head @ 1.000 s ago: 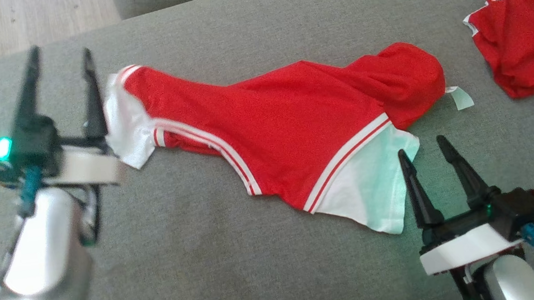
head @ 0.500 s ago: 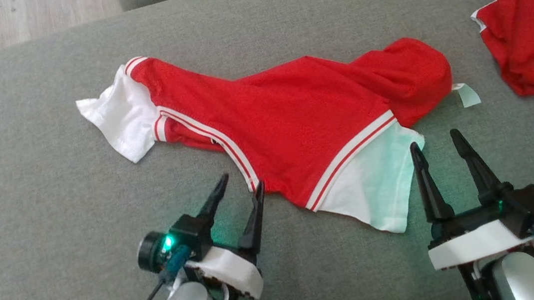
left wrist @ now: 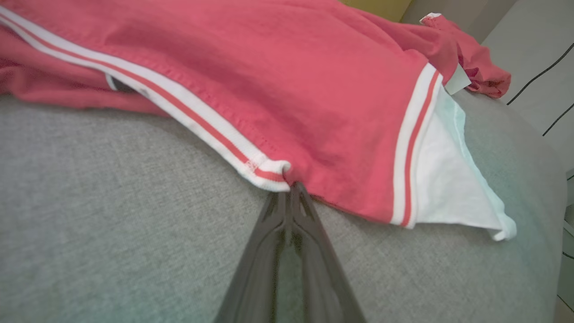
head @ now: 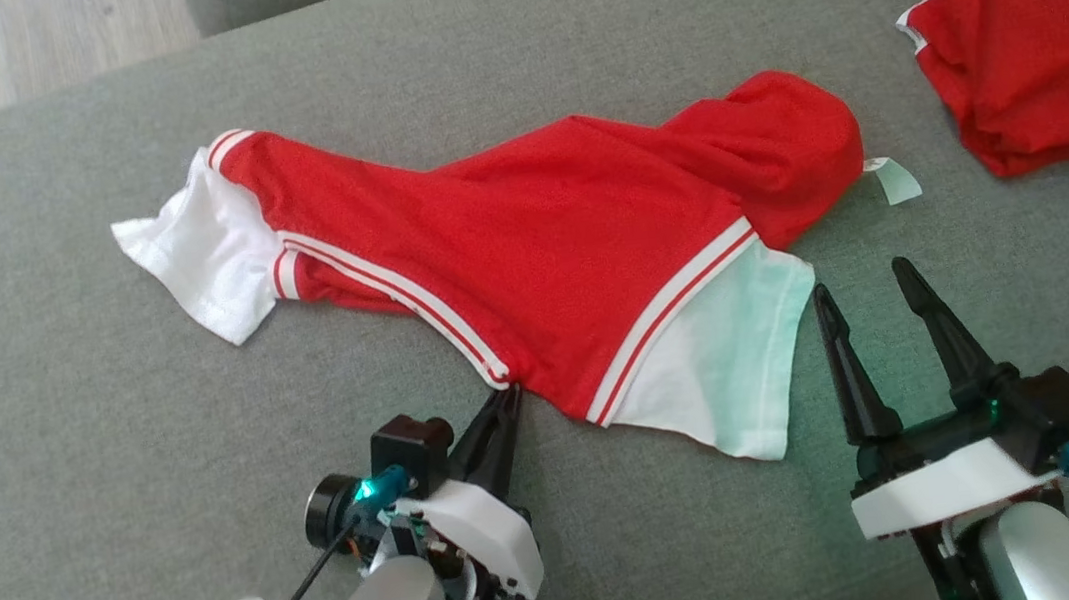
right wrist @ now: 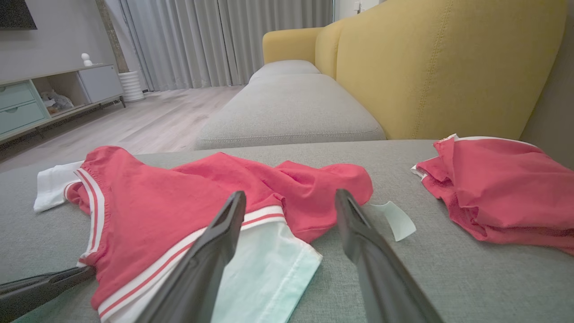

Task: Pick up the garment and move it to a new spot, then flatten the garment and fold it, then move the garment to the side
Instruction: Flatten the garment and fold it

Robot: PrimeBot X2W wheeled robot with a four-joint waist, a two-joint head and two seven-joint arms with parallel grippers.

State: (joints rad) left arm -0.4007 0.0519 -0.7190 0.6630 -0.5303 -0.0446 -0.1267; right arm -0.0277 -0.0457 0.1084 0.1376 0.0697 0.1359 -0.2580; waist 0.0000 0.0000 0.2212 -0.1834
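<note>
At garment corner, L gripper low, jaws pinched.

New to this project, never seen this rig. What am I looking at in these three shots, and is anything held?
It is a wheeled two-armed robot; each arm ends in a hand with two long dark fingers. The top-down picture comes from its head camera; the other two come from wrist cameras looking along each hand's fingers. On the grey fabric sofa cushion lies a red jersey garment with white striped trim, and farther right a second crumpled red garment. The left hand is closed on the jersey's near hem corner, seemingly pinching it. The right hand is open, holding nothing, just right of the jersey.
</note>
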